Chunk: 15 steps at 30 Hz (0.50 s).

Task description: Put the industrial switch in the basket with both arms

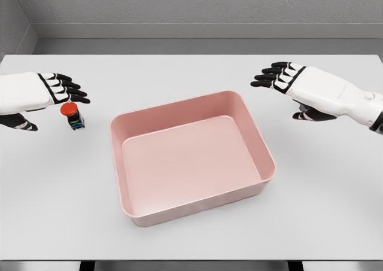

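The industrial switch (72, 116) is small, with a red round button on a dark body, and stands upright on the white table left of the basket. The pink rectangular basket (194, 102) sits in the middle with nothing in it. My left hand (63, 89) hovers just above and behind the switch, fingers stretched out flat, open, holding nothing. My right hand (280, 77) hangs over the table to the right of the basket's far corner, also open with fingers extended.
The white table (191, 235) extends around the basket. Its front edge runs along the bottom of the view; a grey wall stands behind the far edge.
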### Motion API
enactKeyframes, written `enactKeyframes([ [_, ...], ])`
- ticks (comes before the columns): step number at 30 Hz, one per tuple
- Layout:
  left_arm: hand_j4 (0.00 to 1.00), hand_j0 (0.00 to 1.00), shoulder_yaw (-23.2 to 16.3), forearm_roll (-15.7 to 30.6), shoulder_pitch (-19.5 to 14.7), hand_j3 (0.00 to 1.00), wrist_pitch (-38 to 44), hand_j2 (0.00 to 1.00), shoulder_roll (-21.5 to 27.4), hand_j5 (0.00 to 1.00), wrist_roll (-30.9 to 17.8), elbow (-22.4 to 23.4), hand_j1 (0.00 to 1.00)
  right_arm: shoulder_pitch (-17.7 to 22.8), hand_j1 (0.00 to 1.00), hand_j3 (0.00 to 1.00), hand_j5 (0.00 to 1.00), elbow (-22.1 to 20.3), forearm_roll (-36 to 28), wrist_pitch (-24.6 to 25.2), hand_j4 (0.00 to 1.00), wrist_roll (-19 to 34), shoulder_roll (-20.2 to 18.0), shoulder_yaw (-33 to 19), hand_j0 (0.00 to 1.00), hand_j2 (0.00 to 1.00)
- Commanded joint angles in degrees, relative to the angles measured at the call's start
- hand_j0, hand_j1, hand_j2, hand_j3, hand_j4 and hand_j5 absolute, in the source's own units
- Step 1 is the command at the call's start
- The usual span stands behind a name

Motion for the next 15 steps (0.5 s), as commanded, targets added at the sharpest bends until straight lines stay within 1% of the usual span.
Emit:
enactKeyframes([
  [1, 1.0, 1.0, 0.1, 0.3, 0.0, 1.0, 0.0, 1.0, 0.0, 1.0, 0.0, 0.0, 1.0, 0.0, 1.0, 1.0, 1.0, 0.0, 0.3, 0.2, 1.0, 0.0, 0.0, 0.0, 1.0, 1.0],
  [8, 1.0, 1.0, 0.1, 0.2, 0.0, 1.0, 0.5, 1.0, -0.2, 1.0, -0.2, 0.1, 1.0, -0.4, 1.0, 1.0, 1.0, 0.3, 0.8, 0.2, 1.0, 0.0, 0.0, -1.6, 1.0, 1.0],
  [9, 1.0, 1.0, 0.1, 0.0, -0.1, 1.0, 0.7, 1.0, -1.4, 1.0, -0.4, 1.2, 1.0, 0.0, 1.0, 1.0, 1.0, 0.3, 0.8, 0.2, 1.0, 0.0, -0.1, -3.3, 1.0, 1.0],
  [10, 1.0, 1.0, 0.0, 0.0, -0.5, 1.0, 0.7, 1.0, -2.9, 1.0, -0.5, 3.4, 1.0, 0.3, 1.0, 1.0, 1.0, 0.4, 0.8, 0.2, 1.0, 0.0, -0.3, -4.7, 1.0, 1.0],
  [11, 1.0, 1.0, -0.2, -0.1, -1.1, 1.0, 0.7, 1.0, -3.3, 1.0, -0.6, 4.9, 1.0, 0.4, 1.0, 1.0, 1.0, 0.7, 0.8, 0.2, 1.0, 0.0, -0.5, -5.1, 1.0, 1.0],
  [12, 1.0, 1.0, -0.3, -0.1, -1.1, 1.0, 0.7, 1.0, -3.7, 1.0, -0.6, 5.3, 1.0, 0.6, 1.0, 1.0, 1.0, 1.6, 0.8, 0.2, 1.0, 0.0, -0.7, -5.2, 1.0, 1.0],
  [14, 1.0, 1.0, -0.4, -0.2, -1.1, 1.0, 0.7, 1.0, -6.1, 1.0, -0.6, 6.7, 1.0, 1.1, 1.0, 1.0, 1.0, 2.0, 0.8, 0.2, 1.0, 0.0, -1.4, -6.9, 1.0, 1.0],
  [15, 1.0, 1.0, -0.6, -0.1, -1.1, 1.0, 0.6, 1.0, -6.2, 1.0, -0.6, 6.7, 1.0, 1.2, 1.0, 1.0, 1.0, 2.2, 0.8, 0.2, 1.0, 0.0, -1.4, -7.5, 1.0, 1.0],
])
